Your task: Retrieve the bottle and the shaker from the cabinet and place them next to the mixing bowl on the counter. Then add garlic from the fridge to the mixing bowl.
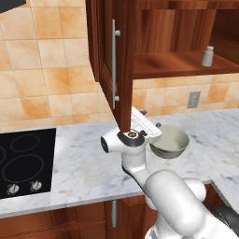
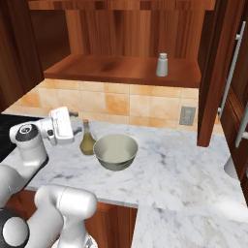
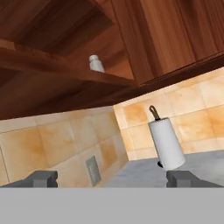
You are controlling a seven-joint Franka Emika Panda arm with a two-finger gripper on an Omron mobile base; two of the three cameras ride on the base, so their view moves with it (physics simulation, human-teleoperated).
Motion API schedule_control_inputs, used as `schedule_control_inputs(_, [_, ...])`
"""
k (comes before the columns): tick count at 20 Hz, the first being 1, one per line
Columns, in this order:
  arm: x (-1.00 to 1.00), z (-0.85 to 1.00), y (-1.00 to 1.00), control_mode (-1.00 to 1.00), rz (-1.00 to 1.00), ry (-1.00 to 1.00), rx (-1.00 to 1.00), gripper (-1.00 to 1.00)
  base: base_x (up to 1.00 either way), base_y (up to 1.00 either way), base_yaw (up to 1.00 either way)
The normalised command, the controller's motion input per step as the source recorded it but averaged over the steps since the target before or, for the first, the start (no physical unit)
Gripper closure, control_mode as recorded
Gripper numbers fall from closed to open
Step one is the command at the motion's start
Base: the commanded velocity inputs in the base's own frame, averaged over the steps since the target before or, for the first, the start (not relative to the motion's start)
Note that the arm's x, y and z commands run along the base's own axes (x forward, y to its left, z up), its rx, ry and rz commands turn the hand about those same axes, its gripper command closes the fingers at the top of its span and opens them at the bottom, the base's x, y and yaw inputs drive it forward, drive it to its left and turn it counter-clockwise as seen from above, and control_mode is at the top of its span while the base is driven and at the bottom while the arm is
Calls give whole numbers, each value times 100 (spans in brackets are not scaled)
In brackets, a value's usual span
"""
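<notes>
Already on the counter [image 2: 193, 169]: bottle [image 2: 87, 139] just left of the mixing bowl [image 2: 116, 151], nearly touching. Gripper [image 3: 111, 178] spread wide, empty, low beside the bottle, aimed up toward the open cabinet [image 2: 121, 68]. Shaker [image 2: 162, 65] upright on the shelf, right of centre. Next, I judge: rise clear of the shelf lip, approach level, and close around its body below the cap.

Your two back cameras look down at the counter [image 1: 84, 163] from both sides; your hand camera looks up at the cabinet [image 3: 65, 65].
</notes>
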Motion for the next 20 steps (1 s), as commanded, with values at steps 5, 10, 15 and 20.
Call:
schedule_control_inputs(5, [-43,73,-53,-100,0,-11,0,-100,0,0,0])
schedule_control_inputs(10, [-31,66,-52,-100,0,-2,0,-100,0,0,0])
schedule_control_inputs(15, [-26,39,-49,-100,0,10,0,-100,0,0,0])
schedule_control_inputs(20, [-7,36,-36,-100,0,20,-1,-100,0,0,0])
